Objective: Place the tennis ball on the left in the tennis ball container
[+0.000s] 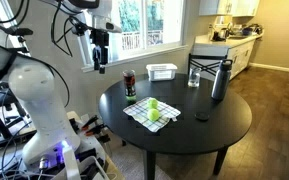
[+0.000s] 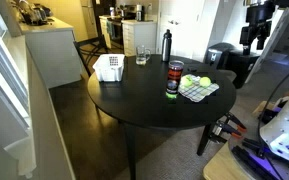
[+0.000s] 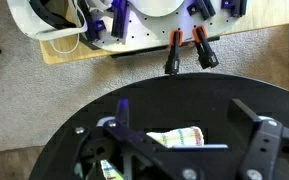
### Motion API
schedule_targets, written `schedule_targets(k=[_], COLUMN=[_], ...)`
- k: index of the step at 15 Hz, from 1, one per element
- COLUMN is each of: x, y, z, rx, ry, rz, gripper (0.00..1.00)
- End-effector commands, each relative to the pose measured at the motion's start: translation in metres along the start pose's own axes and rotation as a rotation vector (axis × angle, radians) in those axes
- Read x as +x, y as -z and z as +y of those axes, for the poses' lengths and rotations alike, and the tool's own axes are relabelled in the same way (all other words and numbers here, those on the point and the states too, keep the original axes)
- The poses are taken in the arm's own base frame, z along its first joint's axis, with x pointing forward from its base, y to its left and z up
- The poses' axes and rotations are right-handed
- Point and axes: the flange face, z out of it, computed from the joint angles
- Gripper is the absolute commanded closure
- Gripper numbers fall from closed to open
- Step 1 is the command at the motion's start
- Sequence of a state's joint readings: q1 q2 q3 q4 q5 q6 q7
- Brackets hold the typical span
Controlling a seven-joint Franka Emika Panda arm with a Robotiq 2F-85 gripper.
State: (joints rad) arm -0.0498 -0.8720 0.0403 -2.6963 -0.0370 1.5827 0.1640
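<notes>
Your gripper [image 3: 179,108] hangs with its jaws spread wide, holding nothing. Well below and ahead of it, the tennis ball [image 1: 152,104] sits on a checked cloth [image 1: 134,112] beside its twin [image 1: 155,117], near the tennis ball container [image 1: 130,87]. Expect it to be light, fuzzy and springy, so pinch gently across its middle.

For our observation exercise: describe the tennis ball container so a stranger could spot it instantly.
On the round black table lies a checked cloth with two balls. The tennis ball container stands upright beside it: a short dark-red-banded tube, unlike the taller grey bottle.
</notes>
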Motion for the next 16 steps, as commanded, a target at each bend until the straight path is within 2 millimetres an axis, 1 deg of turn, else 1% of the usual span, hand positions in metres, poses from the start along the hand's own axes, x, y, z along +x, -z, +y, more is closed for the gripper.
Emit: schedule_targets(k=[1, 13, 16], x=[0.0000, 0.0000, 0.0089], y=[0.0004, 0.0004, -0.0075], z=[0.0001, 0.0001, 0.0073], rx=[0.000, 0.000, -0.019], ry=[0.000, 0.000, -0.034], rz=[0.000, 0.000, 0.008], gripper=[0.00, 0.00, 0.00])
